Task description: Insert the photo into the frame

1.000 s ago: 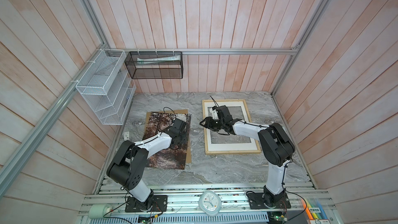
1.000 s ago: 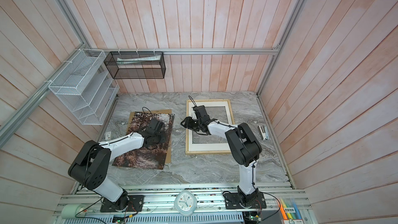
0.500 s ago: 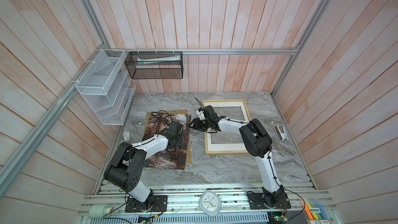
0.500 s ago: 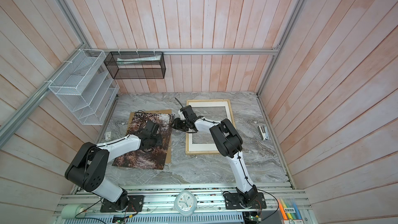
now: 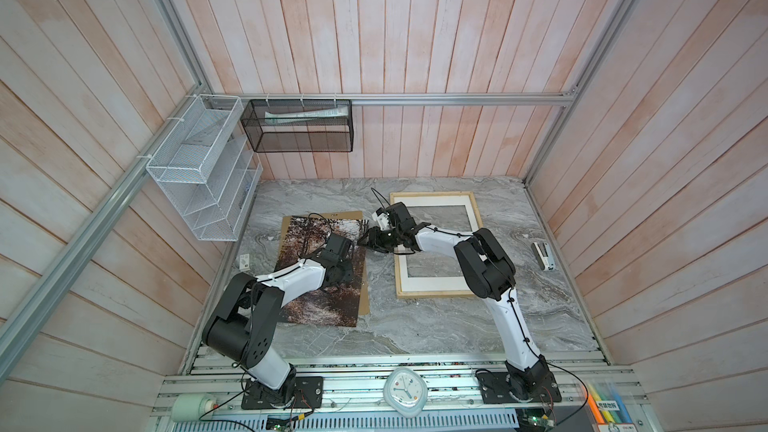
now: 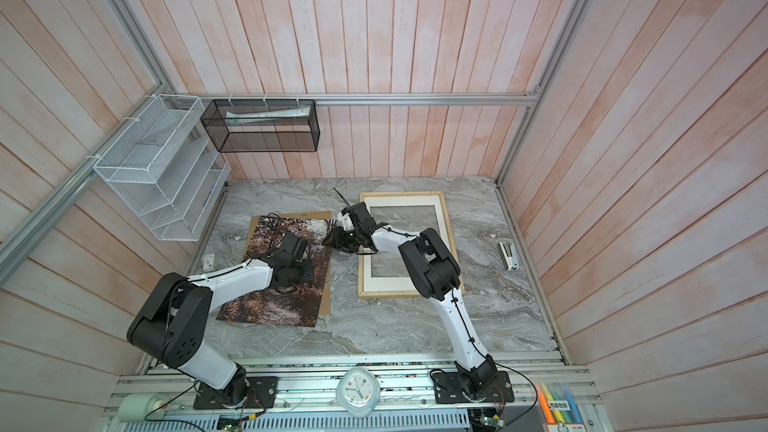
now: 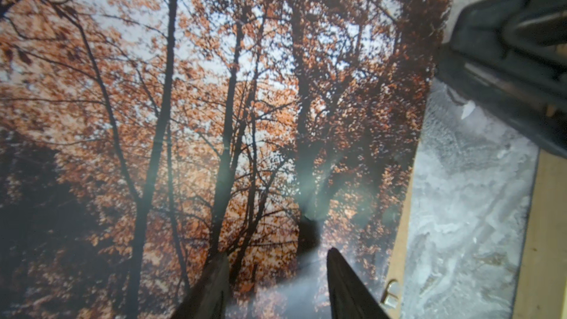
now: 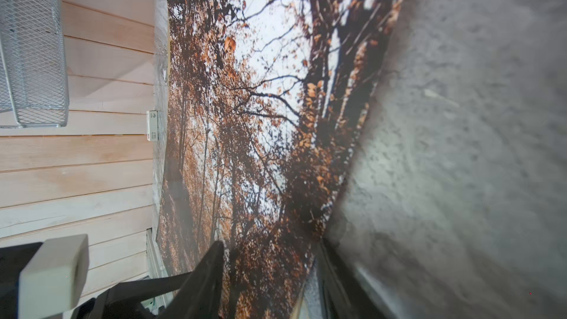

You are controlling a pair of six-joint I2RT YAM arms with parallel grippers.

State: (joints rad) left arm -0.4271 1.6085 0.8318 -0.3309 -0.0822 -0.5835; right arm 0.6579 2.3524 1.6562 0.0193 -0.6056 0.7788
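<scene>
The photo (image 5: 328,305) lies face up on the brown backing board (image 5: 332,215) at the left of the table (image 5: 415,334). It is well apart from the frame (image 5: 432,295), which lies flat to the right with a white mat (image 5: 432,282) inside it. The step in hand looks like the pickup, since nothing is lifted clear yet.

The right gripper (image 8: 268,250) reaches across the middle to the photo's right edge, toward its far end. Its jaws are spread, with one finger above the print and one at or under the edge (which seems slightly raised there, though blur leaves that unsure). The left gripper (image 7: 277,254) hangs over the middle of the photo, its jaws also spread and holding nothing. I cannot tell whether its tips touch the print.

Next, I judge, the right jaws must close on that thin edge without creasing it. They must then carry the sheet right and lay it squarely within the frame.
</scene>
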